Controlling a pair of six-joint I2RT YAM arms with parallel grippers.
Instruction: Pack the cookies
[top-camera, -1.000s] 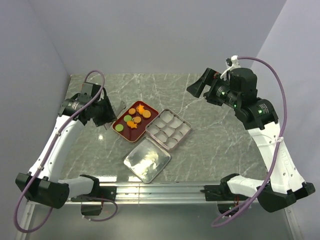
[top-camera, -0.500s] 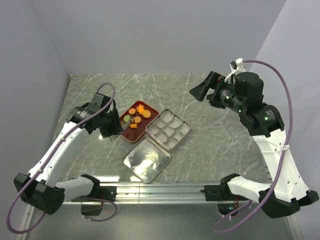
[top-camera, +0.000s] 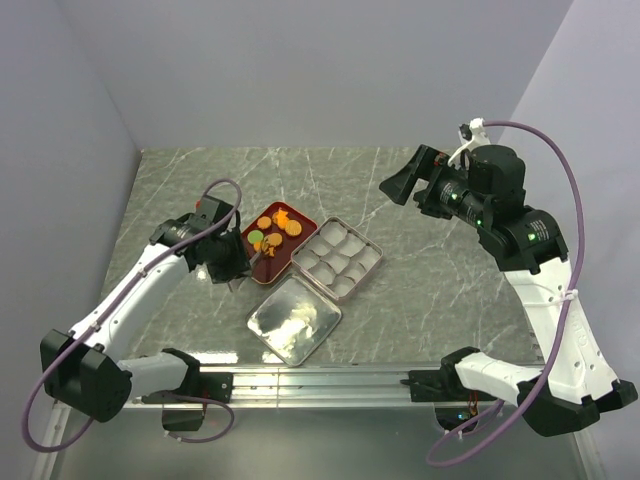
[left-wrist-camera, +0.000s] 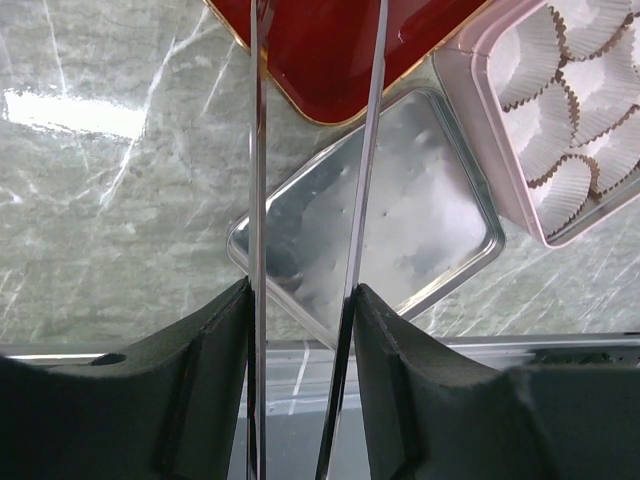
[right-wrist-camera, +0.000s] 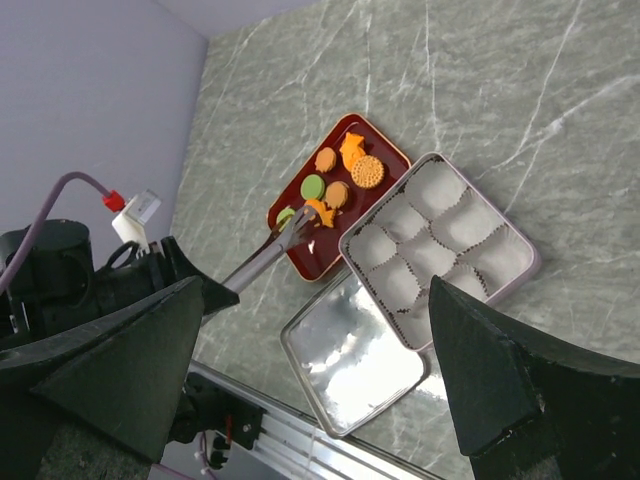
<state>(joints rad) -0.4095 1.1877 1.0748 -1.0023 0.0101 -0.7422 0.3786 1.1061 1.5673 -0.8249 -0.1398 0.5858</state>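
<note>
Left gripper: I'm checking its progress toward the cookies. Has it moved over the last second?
Yes. In the top view the left gripper, holding tongs, has moved right, up to the red tray, and the tong tips now reach over the tray.

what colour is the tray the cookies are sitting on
The tray under the cookies is dark red with a thin gold rim, clearest in the right wrist view.

The table (left-wrist-camera: 100, 200) looks like smooth grey-green stone, and light shines off it. The red tray (left-wrist-camera: 330, 50) is glossy with a thin gold edge. The lid (left-wrist-camera: 400, 230) is shiny silver metal. The tin (left-wrist-camera: 460, 110) is smooth and pink, with crinkly white paper cups (left-wrist-camera: 575, 110) inside. The tongs (left-wrist-camera: 258, 180) are thin, bright metal. The left gripper (left-wrist-camera: 303, 310) has black, matt fingers (left-wrist-camera: 190, 380). The cookies (right-wrist-camera: 368, 171) look dry and matt.
</note>
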